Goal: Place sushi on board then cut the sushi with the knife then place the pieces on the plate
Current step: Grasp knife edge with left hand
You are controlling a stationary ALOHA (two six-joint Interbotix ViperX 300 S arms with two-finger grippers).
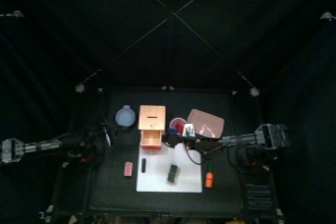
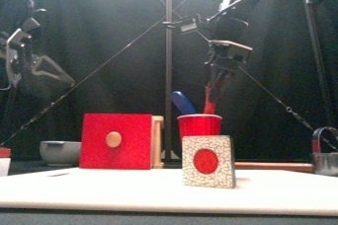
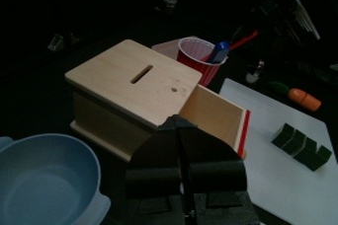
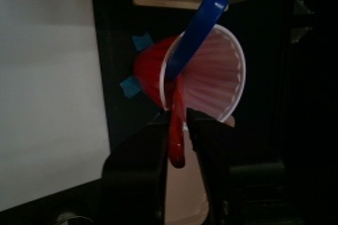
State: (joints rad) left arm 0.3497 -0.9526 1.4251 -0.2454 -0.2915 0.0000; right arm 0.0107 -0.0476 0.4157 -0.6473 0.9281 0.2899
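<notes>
The right pincer (image 4: pixel 179 156) is clamped on the red knife (image 4: pixel 173 111) above the cup (image 2: pixel 201 125). The sushi (image 1: pixel 172 173) lies nearer and slightly left, its long axis running near-far.

From where I stand, no lettering, label, brand, number or sign can be read on anything on the worktop or around it.
</notes>
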